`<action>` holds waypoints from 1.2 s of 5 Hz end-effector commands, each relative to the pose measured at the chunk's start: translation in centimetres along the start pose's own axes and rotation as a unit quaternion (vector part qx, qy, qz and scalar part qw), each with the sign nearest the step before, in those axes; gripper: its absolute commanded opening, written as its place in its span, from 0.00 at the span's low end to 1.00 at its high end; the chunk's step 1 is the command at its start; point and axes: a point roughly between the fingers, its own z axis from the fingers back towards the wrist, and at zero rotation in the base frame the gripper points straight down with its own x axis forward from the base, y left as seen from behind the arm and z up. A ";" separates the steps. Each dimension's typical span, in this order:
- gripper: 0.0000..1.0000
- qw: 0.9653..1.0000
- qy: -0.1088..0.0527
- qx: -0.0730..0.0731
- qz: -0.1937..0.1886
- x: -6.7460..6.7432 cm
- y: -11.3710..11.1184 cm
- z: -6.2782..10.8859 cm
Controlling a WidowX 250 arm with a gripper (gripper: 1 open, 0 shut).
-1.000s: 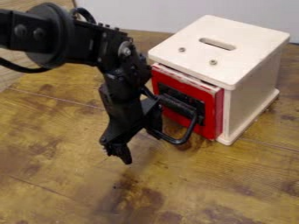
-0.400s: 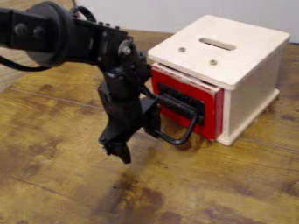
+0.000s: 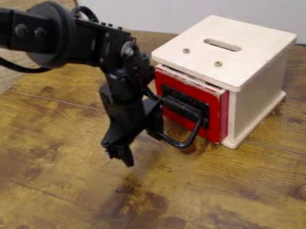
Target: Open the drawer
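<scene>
Where the worn wooden table [image 3: 227, 192] fills the camera view, its scuffed brown surface carries all other items. Largest on it is the black robot arm [image 3: 66, 38], which enters from the upper left and bends downward at its wrist just left of the box.

A cream-white cubic box [image 3: 257, 85] stands at upper right, turned so that one corner points toward the lower right. Its top panel [image 3: 227, 49] carries a narrow slot and two small dark fasteners.

Set into the box face that looks toward the lower left is the drawer [image 3: 189, 100], with a red front. The front is roughly square, and its top edge runs horizontally along that face, from upper left to lower right in the picture. The front stands slightly proud of the cream frame, with a thin dark gap along its upper edge.

A black loop handle [image 3: 182, 125], rounded-rectangular, projects from the red front toward the lower left, its lower bar near the table.

The gripper [image 3: 122, 152] points down, its tips just above the wood, directly beside the handle's left end. Its body overlaps the handle, so contact cannot be confirmed. Whether its fingers are spread or pressed together cannot be told from this angle.
</scene>
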 end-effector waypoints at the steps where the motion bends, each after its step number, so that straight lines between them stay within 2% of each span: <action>1: 1.00 0.999 -0.017 -0.027 0.018 1.5 -0.8 1.7; 6: 1.00 0.998 -0.026 -0.022 0.052 2.1 0.0 1.8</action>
